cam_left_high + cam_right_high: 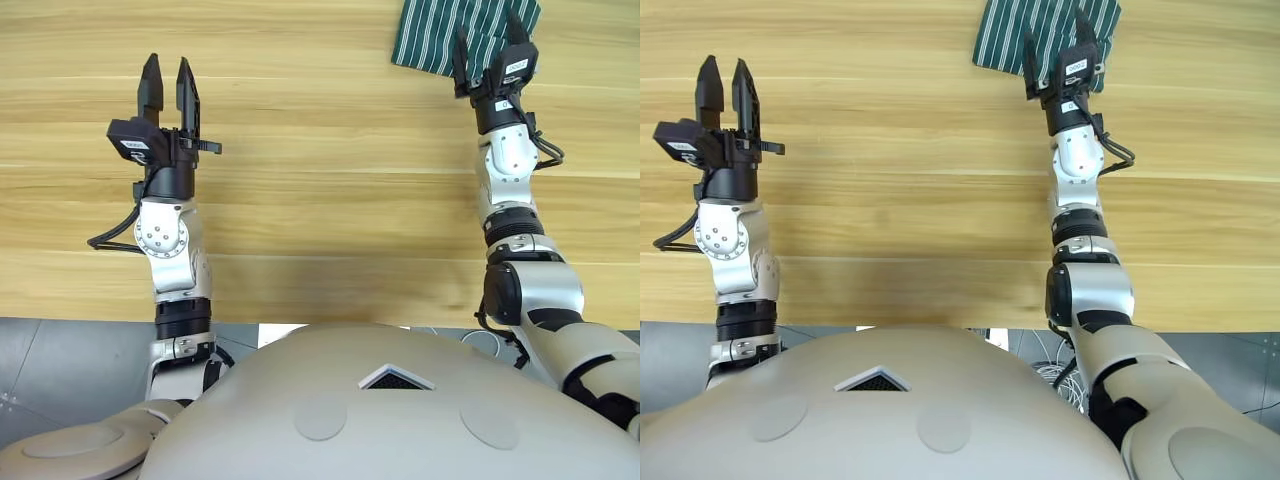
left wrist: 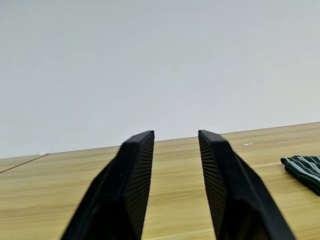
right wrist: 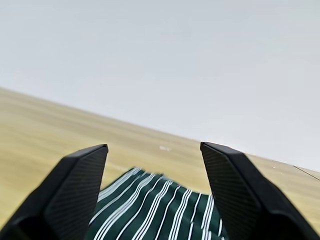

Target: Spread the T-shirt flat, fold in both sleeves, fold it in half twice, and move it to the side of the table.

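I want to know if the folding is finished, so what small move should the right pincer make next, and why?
Probably draw the right pincer back toward the robot, clear of the T-shirt. The shirt looks folded into a compact bundle at the far right of the table, and the pincer stands open over its near edge, gripping nothing.

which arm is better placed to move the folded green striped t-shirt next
Right. The right gripper, open, is at the near edge of the folded green striped T-shirt; the left gripper is over bare wooden table, far from it.
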Robot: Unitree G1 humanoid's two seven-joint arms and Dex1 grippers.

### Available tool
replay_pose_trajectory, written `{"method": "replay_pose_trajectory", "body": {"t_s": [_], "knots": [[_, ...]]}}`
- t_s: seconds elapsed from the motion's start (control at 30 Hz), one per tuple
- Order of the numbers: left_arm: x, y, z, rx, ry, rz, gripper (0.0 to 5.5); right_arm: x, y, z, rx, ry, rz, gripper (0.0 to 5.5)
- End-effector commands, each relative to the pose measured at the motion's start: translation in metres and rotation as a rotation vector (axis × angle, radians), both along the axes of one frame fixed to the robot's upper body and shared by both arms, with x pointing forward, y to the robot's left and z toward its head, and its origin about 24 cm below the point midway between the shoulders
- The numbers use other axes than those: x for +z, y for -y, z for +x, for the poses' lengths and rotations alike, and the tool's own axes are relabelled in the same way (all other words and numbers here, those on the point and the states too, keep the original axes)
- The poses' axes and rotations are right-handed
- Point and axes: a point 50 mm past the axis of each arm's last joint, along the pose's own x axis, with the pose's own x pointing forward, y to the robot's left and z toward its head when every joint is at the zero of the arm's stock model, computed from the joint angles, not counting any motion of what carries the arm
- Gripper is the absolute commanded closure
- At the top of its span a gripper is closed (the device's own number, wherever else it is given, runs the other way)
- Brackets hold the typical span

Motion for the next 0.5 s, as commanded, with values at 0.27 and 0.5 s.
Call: {"method": "replay_pose_trajectory", "body": {"t_s": [0.27,0.5], "knots": [[-0.027,-0.022,0.01,0.097,0.001,-0.035,3.99,-0.001,0.008,-0.008,-0.011,0.085,-0.059,2.05],[-0.036,-0.013,0.007,0.088,-0.011,-0.057,3.99,0.0,0.019,-0.008,-0.029,0.07,-0.043,2.58]]}}
